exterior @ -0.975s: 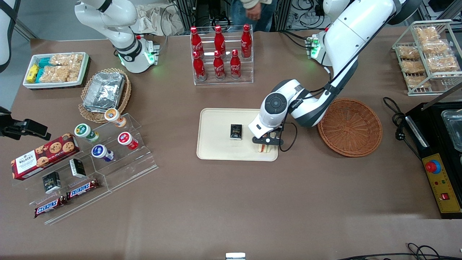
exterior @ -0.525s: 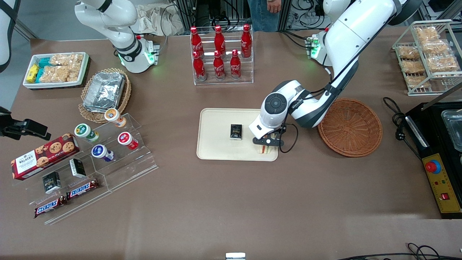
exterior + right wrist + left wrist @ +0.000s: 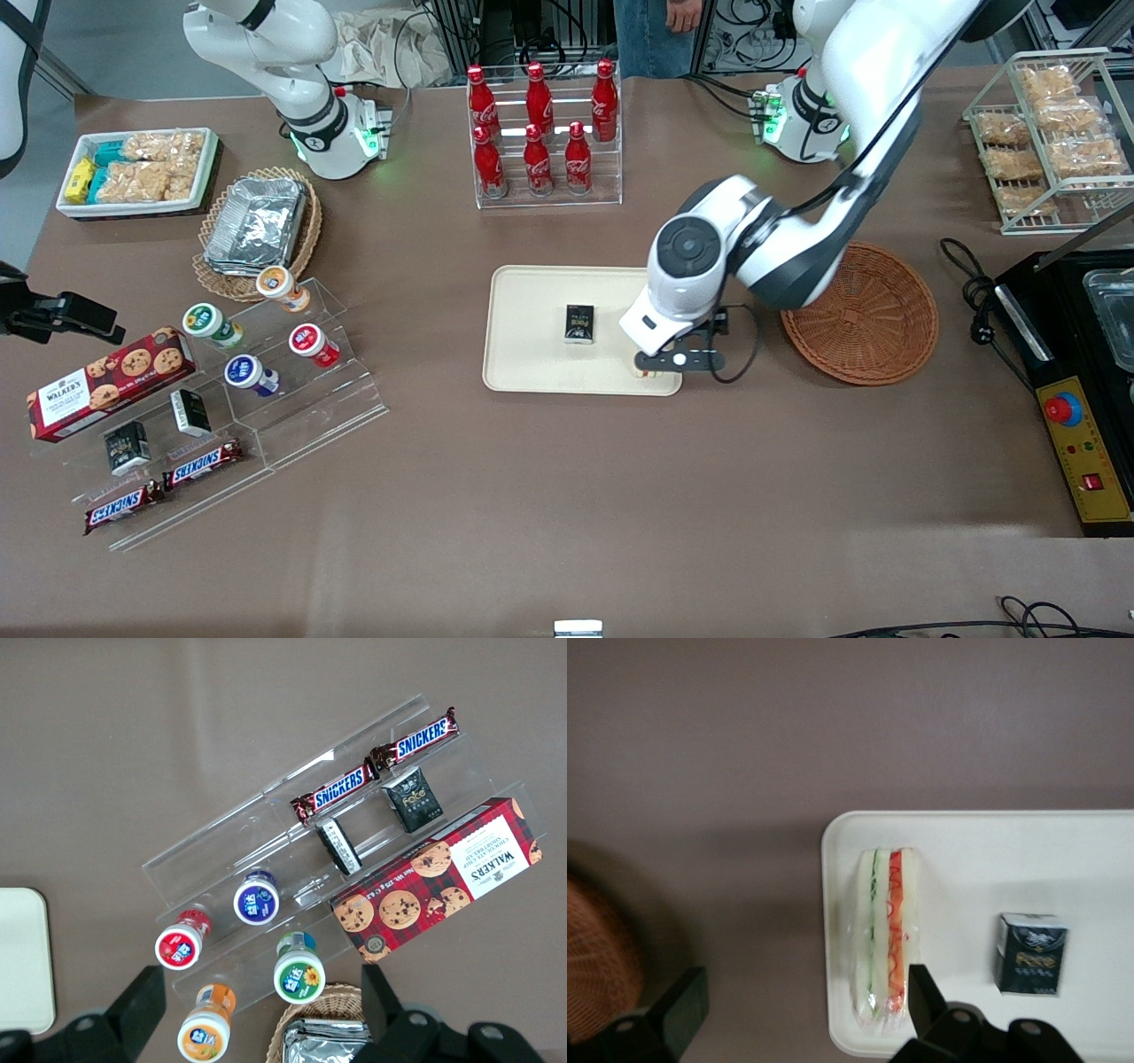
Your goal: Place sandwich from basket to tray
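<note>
The sandwich [image 3: 884, 930] lies on its side in a corner of the cream tray [image 3: 966, 859], its red and green filling edge showing. In the front view only a sliver of the sandwich [image 3: 649, 373] shows under the gripper, at the tray [image 3: 532, 354] corner nearest the basket. My left gripper [image 3: 802, 1005] is open wide and empty, raised above the sandwich; one finger [image 3: 921, 992] hangs beside it, the other over bare table. In the front view the gripper [image 3: 678, 361] hovers over that tray corner. The reddish-brown basket [image 3: 859, 310] stands empty beside the tray, toward the working arm's end.
A small dark box [image 3: 579, 322] stands on the tray's middle. A rack of red cola bottles [image 3: 542, 124] stands farther from the camera than the tray. A black appliance [image 3: 1076, 372] and a wire snack rack [image 3: 1050, 133] sit at the working arm's end.
The gripper has let go of the sandwich, opened and lifted off it, with the arm rising. The sandwich stays on the tray corner.
</note>
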`<control>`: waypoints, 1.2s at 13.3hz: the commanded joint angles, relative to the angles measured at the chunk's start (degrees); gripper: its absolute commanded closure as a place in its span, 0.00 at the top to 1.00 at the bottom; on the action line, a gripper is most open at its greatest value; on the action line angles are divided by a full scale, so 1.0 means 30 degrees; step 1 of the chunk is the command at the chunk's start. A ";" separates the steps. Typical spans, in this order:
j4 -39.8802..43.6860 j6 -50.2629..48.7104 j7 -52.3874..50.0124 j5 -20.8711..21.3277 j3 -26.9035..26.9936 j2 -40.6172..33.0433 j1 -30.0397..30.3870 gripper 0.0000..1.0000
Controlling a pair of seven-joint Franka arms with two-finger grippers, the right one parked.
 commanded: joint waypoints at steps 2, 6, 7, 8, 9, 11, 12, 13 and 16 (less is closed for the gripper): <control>0.2911 -0.3522 0.4490 -0.1540 -0.0103 -0.1028 0.2440 1.00; 0.3031 -0.5450 0.8183 -0.4502 0.0188 -0.3549 0.5607 1.00; 0.3032 -0.6417 0.9035 -0.4967 0.1031 -0.3958 0.5670 0.99; 0.2887 -0.6862 1.0058 -0.5726 0.2664 -0.4658 0.5323 0.99; 0.2683 -0.6982 1.0852 -0.6313 0.4275 -0.5390 0.4420 0.99; 0.2155 -0.7596 1.0975 -0.6523 0.8403 -0.6739 0.1815 1.00; 0.2153 -0.7541 1.1209 -0.6727 0.9118 -0.7093 0.1543 1.00; 0.2356 -0.7569 1.1443 -0.6874 0.9299 -0.7155 0.1453 1.00; 0.2505 -0.7540 1.1387 -0.6586 0.9593 -0.7536 0.0752 1.00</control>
